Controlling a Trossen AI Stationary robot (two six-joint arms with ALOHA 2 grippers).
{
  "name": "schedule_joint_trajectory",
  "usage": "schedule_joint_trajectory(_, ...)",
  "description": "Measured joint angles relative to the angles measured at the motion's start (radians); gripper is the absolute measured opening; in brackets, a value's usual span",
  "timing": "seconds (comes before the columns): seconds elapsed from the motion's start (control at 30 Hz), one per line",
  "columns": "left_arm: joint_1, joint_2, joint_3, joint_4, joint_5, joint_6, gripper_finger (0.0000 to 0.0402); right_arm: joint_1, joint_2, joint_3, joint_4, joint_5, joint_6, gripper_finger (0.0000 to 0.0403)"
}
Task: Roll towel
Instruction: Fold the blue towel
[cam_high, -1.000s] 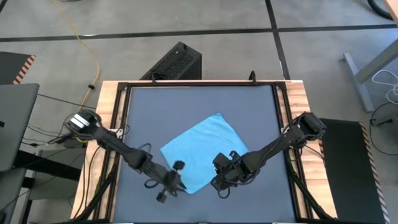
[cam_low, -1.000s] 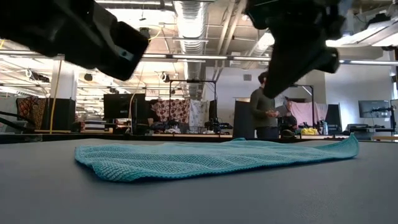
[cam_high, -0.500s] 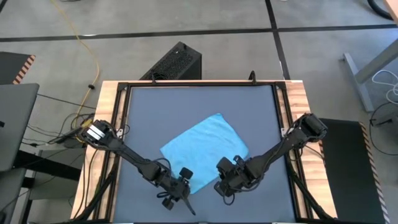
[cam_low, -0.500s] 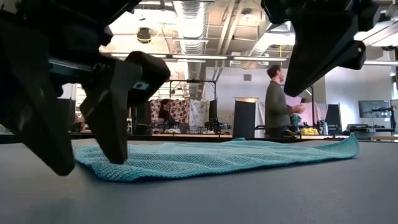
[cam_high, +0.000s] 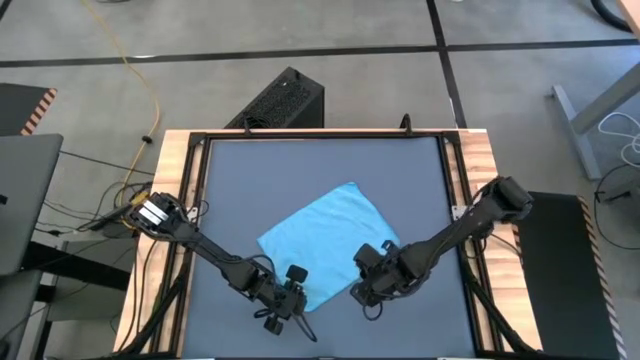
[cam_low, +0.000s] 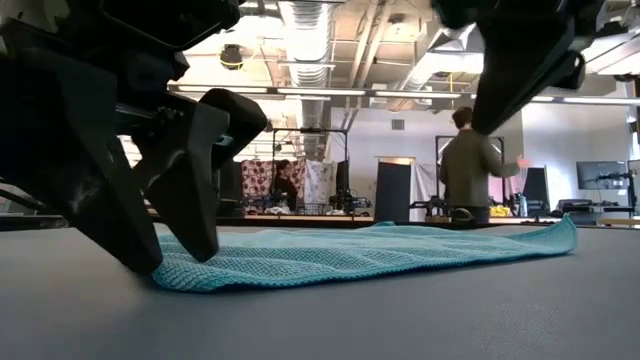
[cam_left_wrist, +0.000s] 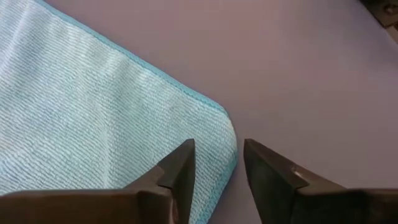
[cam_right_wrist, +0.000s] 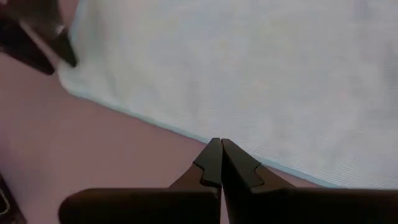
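The light blue towel (cam_high: 325, 242) lies flat and spread out on the dark grey tabletop (cam_high: 250, 180), one corner pointing at the near edge; it also shows in the low view (cam_low: 380, 250). My left gripper (cam_high: 297, 305) is open and low at that near corner (cam_left_wrist: 221, 121). One finger stands over the cloth and the other over the bare table (cam_low: 180, 262). My right gripper (cam_high: 364, 292) is shut and empty. It hovers above the towel's near right edge (cam_right_wrist: 161, 127), well clear of the table in the low view (cam_low: 490, 125). My left gripper comes at the towel's near corner (cam_left_wrist: 225, 134) from above, slanting down, fingers open astride it. One fingertip (cam_low: 207, 255) reaches down onto the cloth; the other (cam_low: 148, 268) reaches the table beside it. I cannot tell whether they press. The towel lies flat.
Bare tabletop surrounds the towel on every side. A wooden frame (cam_high: 180, 200) borders the table. A black box (cam_high: 280, 100) stands on the floor beyond the far edge. A person (cam_low: 470, 165) stands in the room behind the table.
My left gripper has gone down, and now stands low at the towel's near corner. My right gripper has shifted a little toward the right edge and risen slightly. The towel has stayed where it was.
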Motion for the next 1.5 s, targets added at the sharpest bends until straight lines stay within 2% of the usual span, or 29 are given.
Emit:
schedule_joint_trajectory(0.2, -0.013, 0.000, 0.000, 0.006, -0.005, -0.021, 0.0053, 0.009, -0.138, 0.000, -0.127, 0.015, -0.036, 0.0025)
schedule_joint_trajectory(0.33, -0.016, 0.001, 0.000, 0.001, -0.048, -0.130, 0.0010, -0.003, -0.176, 0.000, -0.211, 0.023, -0.129, 0.0025)
schedule_joint_trajectory(0.47, -0.016, 0.020, -0.002, 0.004, -0.092, -0.299, 0.0002, -0.035, -0.172, -0.002, -0.323, 0.070, -0.208, 0.0029)
schedule_joint_trajectory(0.53, -0.023, 0.028, -0.001, 0.032, -0.098, -0.388, 0.0000, -0.051, -0.170, -0.024, -0.333, 0.074, -0.287, 0.0034)
schedule_joint_trajectory(0.7, -0.091, 0.023, 0.003, 0.078, -0.175, -0.495, 0.0000, -0.053, -0.173, -0.092, -0.283, 0.032, -0.488, 0.0051)
schedule_joint_trajectory(0.83, -0.150, 0.019, 0.041, 0.035, -0.239, -0.587, 0.0000, -0.042, -0.191, -0.128, -0.199, -0.071, -0.636, 0.0060)
schedule_joint_trajectory(0.97, -0.195, 0.019, 0.084, -0.074, -0.299, -0.636, 0.0000, -0.031, -0.203, -0.135, -0.182, -0.093, -0.691, 0.0061)
schedule_joint_trajectory(1.03, -0.212, 0.019, 0.103, -0.077, -0.342, -0.634, 0.0000, -0.031, -0.202, -0.135, -0.184, -0.101, -0.713, 0.0061)
schedule_joint_trajectory(1.17, -0.216, 0.019, 0.114, -0.076, -0.405, -0.526, 0.0001, -0.032, -0.198, -0.135, -0.178, -0.149, -0.743, 0.0061)
schedule_joint_trajectory(1.3, -0.166, 0.019, 0.114, -0.080, -0.339, -0.505, 0.0018, -0.033, -0.199, -0.135, -0.156, -0.151, -0.745, 0.0061)
schedule_joint_trajectory(1.5, -0.080, 0.019, 0.114, -0.061, -0.205, -0.418, 0.0073, -0.035, -0.199, -0.135, -0.162, -0.164, -0.735, 0.0061)
